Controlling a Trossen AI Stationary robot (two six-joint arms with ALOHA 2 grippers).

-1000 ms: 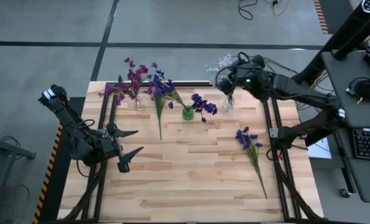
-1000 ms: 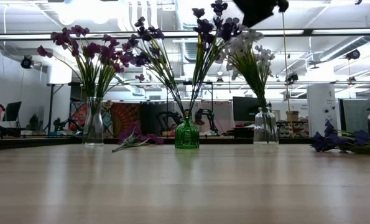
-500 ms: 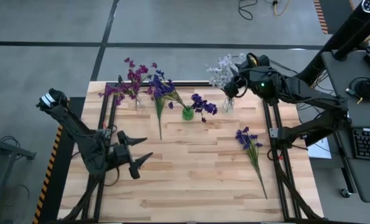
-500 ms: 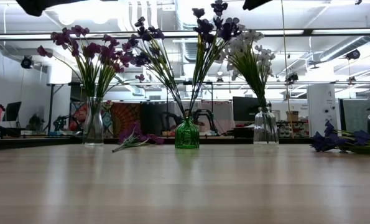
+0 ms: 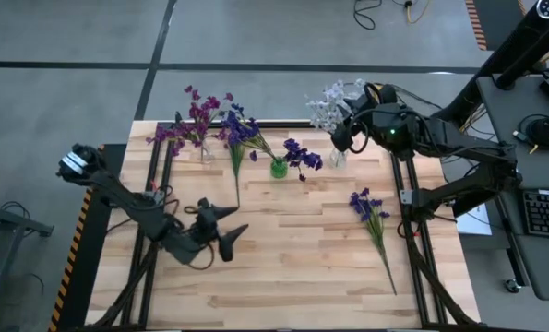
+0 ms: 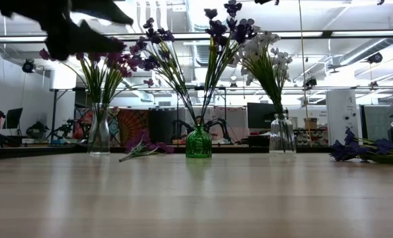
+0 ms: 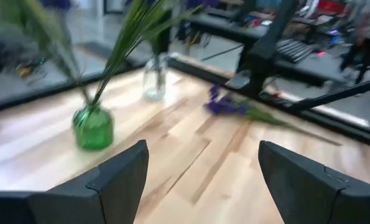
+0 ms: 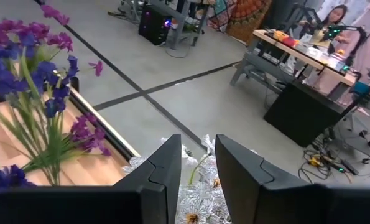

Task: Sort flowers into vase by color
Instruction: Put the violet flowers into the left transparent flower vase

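L claw (image 5: 226, 224) apart, mid-tabletop | R claw (image 5: 346, 136) narrowly apart over white-flower vase (image 5: 338, 157) | loose blue sprig (image 5: 371, 214) near right edge | risk: L sweep tips green vase (image 5: 278, 168)

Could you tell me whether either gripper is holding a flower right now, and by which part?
Neither: the left gripper is open and empty over the table; the right gripper, above the white flowers, grips nothing.

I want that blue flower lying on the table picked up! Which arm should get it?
Probably the right, though the left's open pincer is out over the table. The right pincer hangs over the white flowers, though the blue flower lies on its side.
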